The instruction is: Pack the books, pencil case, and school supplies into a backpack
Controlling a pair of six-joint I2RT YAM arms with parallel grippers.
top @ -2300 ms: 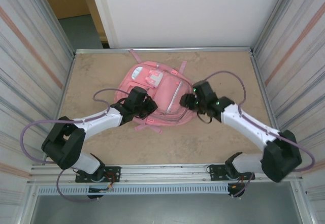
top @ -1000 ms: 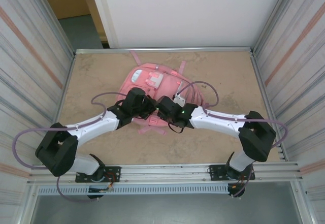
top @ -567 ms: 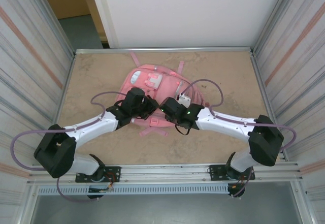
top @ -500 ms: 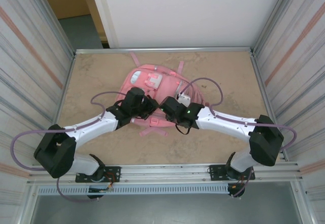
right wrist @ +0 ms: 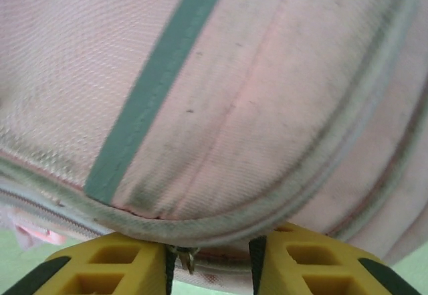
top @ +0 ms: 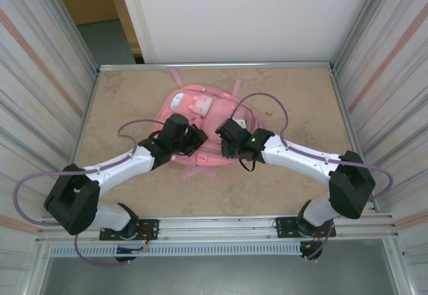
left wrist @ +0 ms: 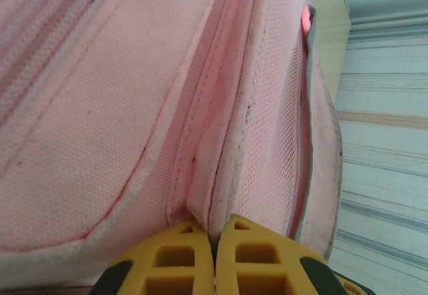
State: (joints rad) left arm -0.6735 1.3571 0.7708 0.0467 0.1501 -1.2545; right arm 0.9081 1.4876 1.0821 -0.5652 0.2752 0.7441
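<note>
The pink backpack (top: 207, 116) lies flat in the middle of the table, its white and pale-blue pocket patches (top: 190, 101) toward the far side. My left gripper (top: 192, 141) sits at its near-left edge. In the left wrist view the yellow fingers (left wrist: 167, 258) are shut on a padded fold of the backpack (left wrist: 100, 108). My right gripper (top: 225, 139) is at the near edge just to the right. Its jaws (right wrist: 208, 258) stand apart under the backpack's piped rim (right wrist: 267, 74), with a small metal zip pull (right wrist: 184, 255) hanging between them, close to one finger.
Ribbed metal walls close in the table (top: 134, 188) on the left and right. A pink strap (top: 200, 172) trails off the backpack's near edge and others (top: 177, 75) off the far edge. Purple cables (top: 267, 97) arch over both arms.
My right arm swung from the backpack's right side to its near edge, then shifted slightly right. The left gripper has kept its hold on the fold.
</note>
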